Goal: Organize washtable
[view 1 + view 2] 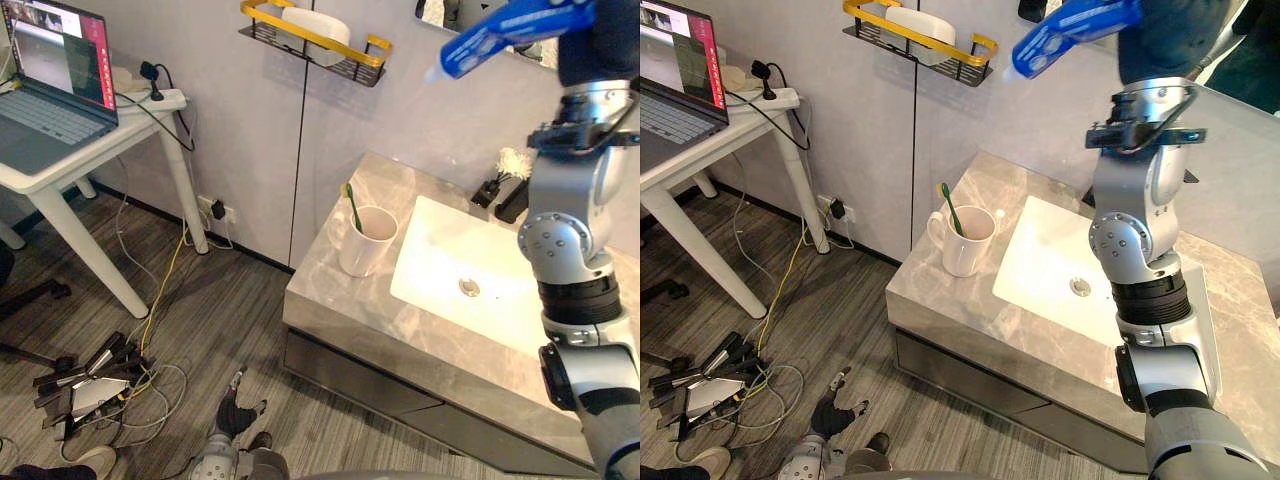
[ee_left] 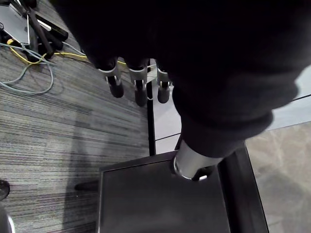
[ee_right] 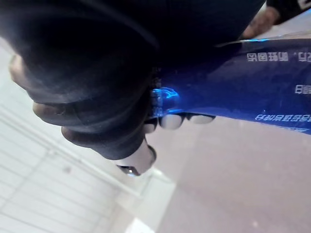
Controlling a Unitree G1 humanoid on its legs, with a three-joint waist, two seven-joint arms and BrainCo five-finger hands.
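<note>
My left robot hand (image 2: 138, 90) hangs low, left of the sink (image 1: 440, 250), fingers straight and slack. On the grey surface (image 1: 340, 300) just left of the sink stands a white cup (image 1: 367, 240) holding a green toothbrush (image 1: 353, 207). High above the sink, my right robot hand (image 3: 97, 111) curls round a blue tube (image 1: 505, 28)

One blue tube (image 1: 510, 25), one white mug (image 1: 367, 243) and one green toothbrush (image 1: 352, 207). Two tables: one grey stone table (image 1: 330, 298) with one white sink (image 1: 440, 250), one white table (image 1: 62, 175) with one laptop (image 1: 50, 85). One wire shelf (image 1: 312, 40).
</note>
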